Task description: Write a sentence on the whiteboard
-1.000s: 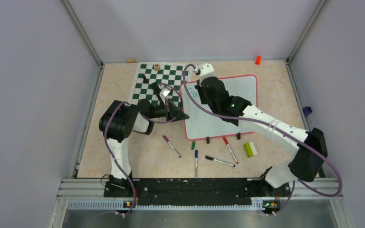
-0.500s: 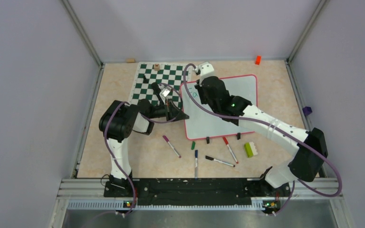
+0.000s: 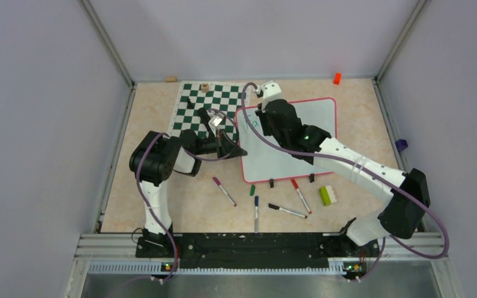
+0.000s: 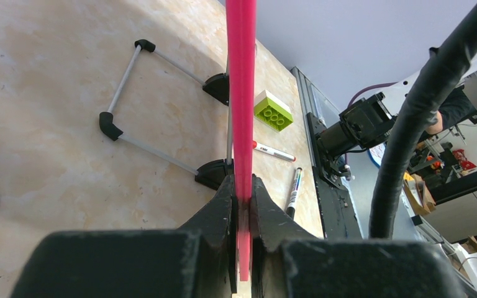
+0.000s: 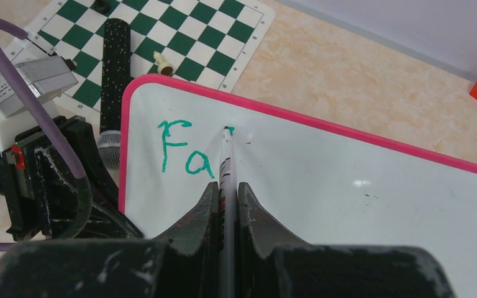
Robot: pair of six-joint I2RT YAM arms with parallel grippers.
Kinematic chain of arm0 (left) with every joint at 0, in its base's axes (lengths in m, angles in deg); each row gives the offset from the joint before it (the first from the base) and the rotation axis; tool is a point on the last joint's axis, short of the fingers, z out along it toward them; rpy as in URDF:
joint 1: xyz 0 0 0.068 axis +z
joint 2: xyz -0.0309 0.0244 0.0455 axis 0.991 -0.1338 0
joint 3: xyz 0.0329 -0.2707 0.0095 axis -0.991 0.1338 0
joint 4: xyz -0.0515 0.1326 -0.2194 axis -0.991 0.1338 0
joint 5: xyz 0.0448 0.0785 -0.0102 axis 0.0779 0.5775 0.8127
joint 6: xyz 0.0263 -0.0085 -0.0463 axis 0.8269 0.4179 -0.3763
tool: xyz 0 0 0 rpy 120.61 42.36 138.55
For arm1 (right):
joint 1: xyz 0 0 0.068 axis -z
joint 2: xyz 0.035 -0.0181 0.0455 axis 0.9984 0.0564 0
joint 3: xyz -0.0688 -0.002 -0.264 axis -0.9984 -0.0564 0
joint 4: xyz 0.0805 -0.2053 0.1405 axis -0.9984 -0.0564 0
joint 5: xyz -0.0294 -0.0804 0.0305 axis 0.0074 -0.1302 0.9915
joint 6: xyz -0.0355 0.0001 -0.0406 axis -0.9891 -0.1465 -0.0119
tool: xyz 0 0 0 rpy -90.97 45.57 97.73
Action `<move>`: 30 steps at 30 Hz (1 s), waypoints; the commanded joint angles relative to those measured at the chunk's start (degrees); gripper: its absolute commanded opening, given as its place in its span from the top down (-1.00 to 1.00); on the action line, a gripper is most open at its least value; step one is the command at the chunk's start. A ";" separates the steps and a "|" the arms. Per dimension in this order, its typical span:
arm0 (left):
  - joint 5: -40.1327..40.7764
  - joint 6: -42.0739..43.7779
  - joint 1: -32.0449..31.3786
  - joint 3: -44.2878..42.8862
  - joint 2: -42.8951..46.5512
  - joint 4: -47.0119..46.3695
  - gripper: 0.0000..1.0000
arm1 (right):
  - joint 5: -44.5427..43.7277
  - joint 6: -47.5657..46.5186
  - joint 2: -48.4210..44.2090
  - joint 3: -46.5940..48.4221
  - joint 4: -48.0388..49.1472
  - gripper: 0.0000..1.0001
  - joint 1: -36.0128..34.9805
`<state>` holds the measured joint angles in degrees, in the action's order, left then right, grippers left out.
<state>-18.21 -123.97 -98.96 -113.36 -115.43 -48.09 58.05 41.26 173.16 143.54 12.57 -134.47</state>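
The whiteboard (image 3: 313, 124) (image 5: 360, 186), white with a pink frame, is propped up at a tilt at the middle right. My left gripper (image 3: 236, 151) (image 4: 242, 181) is shut on its pink left edge (image 4: 242, 93). Held in my shut right gripper (image 3: 262, 119) (image 5: 227, 185), a white marker (image 5: 227, 158) has its tip on the board near the upper left. The sentence (image 5: 183, 149) reads "Fa" in teal, and the tip sits just right of the "a", where a small mark begins.
A green-and-white chess mat (image 3: 208, 102) with a few pieces lies behind the left gripper. Several loose markers (image 3: 287, 211) and caps lie in front of the board, beside a lime brick (image 3: 328, 195). An orange block (image 3: 336, 78) sits by the back wall.
My right arm has shifted slightly to the right with the marker. The left arm and the board have stayed put.
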 commanded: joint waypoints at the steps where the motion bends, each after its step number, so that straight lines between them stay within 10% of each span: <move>1: -2.98 1.38 -0.90 -0.02 1.44 -6.18 1.00 | 0.36 0.60 -4.16 1.83 0.93 1.00 0.86; 30: -2.97 1.38 -0.95 -0.04 1.45 -6.18 1.00 | 1.15 1.26 -2.89 -1.93 -0.18 1.00 0.86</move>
<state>-18.32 -123.97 -98.98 -113.36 -115.43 -48.35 59.95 42.11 169.32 141.42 11.30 -134.18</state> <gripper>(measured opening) 0.079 0.090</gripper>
